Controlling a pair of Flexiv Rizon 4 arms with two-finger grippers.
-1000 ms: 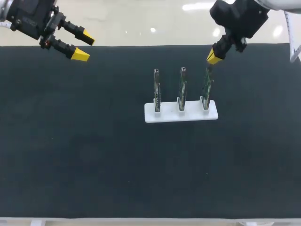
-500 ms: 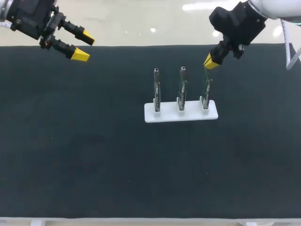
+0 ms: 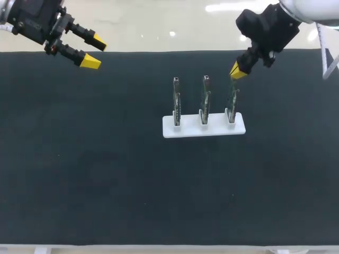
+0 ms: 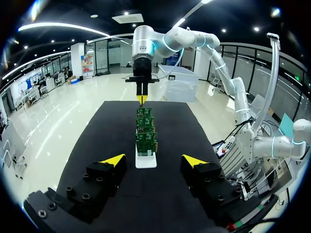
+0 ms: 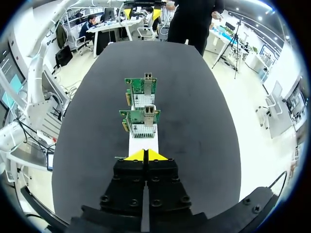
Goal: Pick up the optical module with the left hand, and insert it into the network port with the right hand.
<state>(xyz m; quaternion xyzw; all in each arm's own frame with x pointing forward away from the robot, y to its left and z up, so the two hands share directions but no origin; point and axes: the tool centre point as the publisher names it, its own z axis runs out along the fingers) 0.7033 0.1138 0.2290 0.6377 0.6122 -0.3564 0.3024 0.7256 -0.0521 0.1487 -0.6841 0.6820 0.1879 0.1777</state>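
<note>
Three green network cards stand upright in a white holder [image 3: 204, 128] at mid-table: left [image 3: 176, 100], middle [image 3: 205, 99] and right [image 3: 232, 99]. Each card has a metal port on top. My right gripper [image 3: 237, 70] is shut with nothing visible between its tips, and hangs just above the right card's top. In the right wrist view the gripper [image 5: 146, 155] points along the row at two cards [image 5: 144, 88], [image 5: 139, 118]. My left gripper [image 3: 94, 52] is open and empty at the far left edge. In the left wrist view the gripper [image 4: 153, 160] faces the holder [image 4: 146, 161]. No loose optical module shows.
The black mat [image 3: 106, 174] covers the table and carries only the holder. My right gripper [image 4: 141, 99] shows in the left wrist view at the far end of the card row [image 4: 146, 138].
My right arm has shifted slightly, and its tips have dipped a little lower and to the left, closer to the right card's top. The left arm has kept still.
</note>
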